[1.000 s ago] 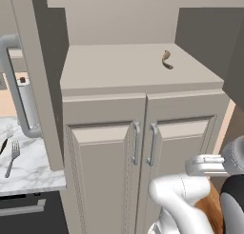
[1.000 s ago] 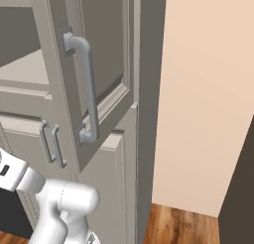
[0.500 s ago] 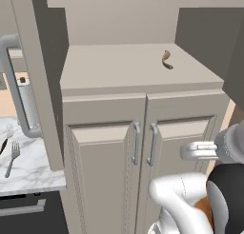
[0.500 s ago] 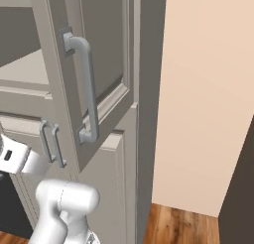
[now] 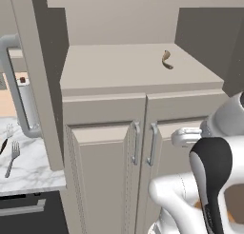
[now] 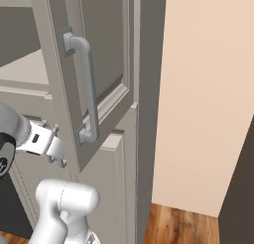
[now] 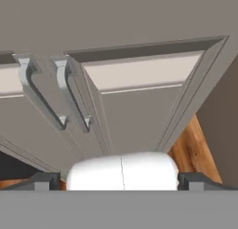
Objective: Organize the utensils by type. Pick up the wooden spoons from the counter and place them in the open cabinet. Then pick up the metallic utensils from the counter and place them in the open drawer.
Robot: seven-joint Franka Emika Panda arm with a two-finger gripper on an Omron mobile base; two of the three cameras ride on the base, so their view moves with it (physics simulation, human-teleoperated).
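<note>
The claw [image 7: 121, 179] hangs low in front of the tall beige cupboard, its 2 dark fingertips [image 7: 44, 180] set as wide apart as they go, with nothing between them. In the hand view it looks at the 2 lower doors [image 7: 139, 111] of that cupboard and their 2 silver bar handles [image 7: 69, 95], with a strip of wooden floor [image 7: 190, 146] beside them. In the left base view those doors are shut, the 2 handles [image 5: 144, 143] side by side at the middle seam.

Above the doors, the open cabinet [image 5: 128, 66] shows a flat shelf, and on it, toward the back right, lies 1 small brown curved thing [image 5: 166, 60]; whether it is a wooden spoon I cannot tell. The cabinet's door [image 6: 94, 64] stands swung open, its vertical silver handle [image 6: 87, 89] facing the right base camera.

Far left, on the white marble surface [image 5: 28, 169], lies the silver fork [image 5: 12, 158], and just beside it, at the picture's edge, a dark thin utensil [image 5: 2, 146].
</note>
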